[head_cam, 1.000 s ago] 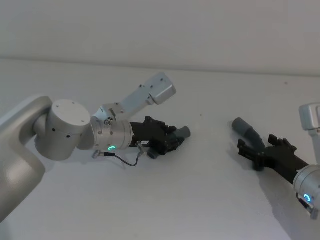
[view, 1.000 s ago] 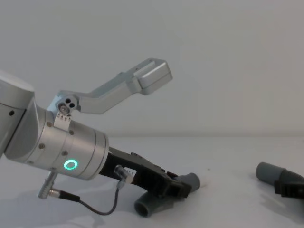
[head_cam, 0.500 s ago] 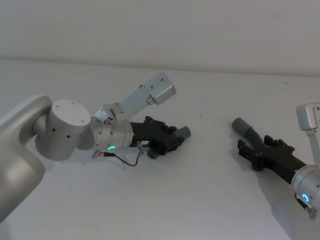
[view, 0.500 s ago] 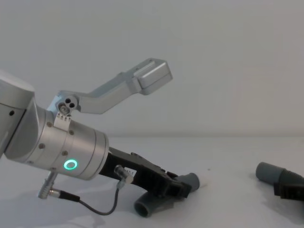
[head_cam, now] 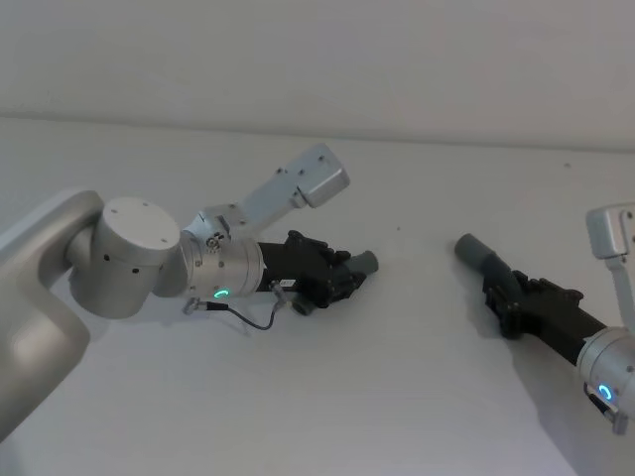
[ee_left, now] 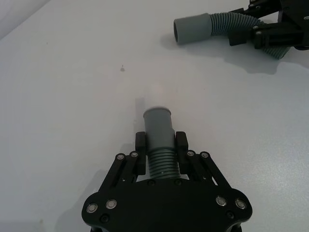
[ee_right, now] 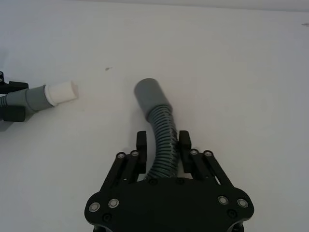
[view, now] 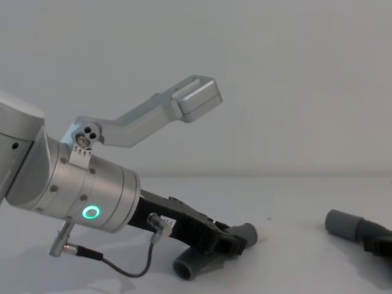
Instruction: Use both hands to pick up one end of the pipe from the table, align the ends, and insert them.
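On the white tabletop (head_cam: 397, 387), the left hand (ee_left: 161, 143) is clamped on the short ribbed hose (ee_left: 160, 163). Well apart from this hose, the right hand (ee_right: 162, 143) is closing on the longer hose (ee_right: 162, 129).

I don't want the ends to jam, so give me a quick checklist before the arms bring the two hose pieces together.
1. Left gripper shut on short hose piece: ok.
2. Right gripper shut on other hose piece: not yet, still closing.
3. White spigot unobstructed: ok.
4. Open cuff facing the spigot: not ok, the two are apart and off-axis.
5. Both pieces lifted off the table: cannot tell.
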Controlling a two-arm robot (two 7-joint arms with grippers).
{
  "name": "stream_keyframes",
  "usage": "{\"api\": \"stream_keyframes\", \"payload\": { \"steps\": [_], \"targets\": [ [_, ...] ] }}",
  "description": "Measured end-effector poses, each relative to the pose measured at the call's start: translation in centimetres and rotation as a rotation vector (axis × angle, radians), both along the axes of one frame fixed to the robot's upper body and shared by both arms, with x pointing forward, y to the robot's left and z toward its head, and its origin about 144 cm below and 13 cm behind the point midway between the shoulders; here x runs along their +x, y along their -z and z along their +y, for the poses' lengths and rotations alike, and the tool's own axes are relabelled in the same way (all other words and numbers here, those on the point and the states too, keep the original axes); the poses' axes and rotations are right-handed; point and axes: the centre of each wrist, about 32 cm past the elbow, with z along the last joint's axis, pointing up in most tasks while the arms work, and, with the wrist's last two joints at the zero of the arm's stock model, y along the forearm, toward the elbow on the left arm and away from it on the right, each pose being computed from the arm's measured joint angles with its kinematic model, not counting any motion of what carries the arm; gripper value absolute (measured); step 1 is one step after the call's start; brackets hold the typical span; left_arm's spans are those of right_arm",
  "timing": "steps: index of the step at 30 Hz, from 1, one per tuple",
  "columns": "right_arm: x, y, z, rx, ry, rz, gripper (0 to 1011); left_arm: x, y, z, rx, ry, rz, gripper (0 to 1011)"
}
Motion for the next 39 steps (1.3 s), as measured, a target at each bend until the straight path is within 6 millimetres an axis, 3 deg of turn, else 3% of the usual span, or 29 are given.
{"api": "stream_keyframes", "payload": {
  "steps": [5, 11, 30, 39],
  "targets": [
    [0.0, 0.0, 0.0, 0.000, -0.001, 0.001, 273, 0.0, 0.0, 0.0, 0.000, 0.000, 0.000, 353],
    [0.0, 0.0, 0.0, 0.000, -0.001, 0.001, 191, 0.0, 0.0, 0.0, 0.000, 0.000, 0.000, 353],
    [-0.4, 0.0, -0.4, 0.032, -0.063, -0.075, 171, -0.3, -0.6, 0.0, 0.002, 0.005, -0.051, 353],
    [-0.9, -0.3, -2.2, 0.059, -0.156, -0.163, 166, -0.1, -2.2, 0.4, -0.001, 0.064, -0.137, 353]
  ]
}}
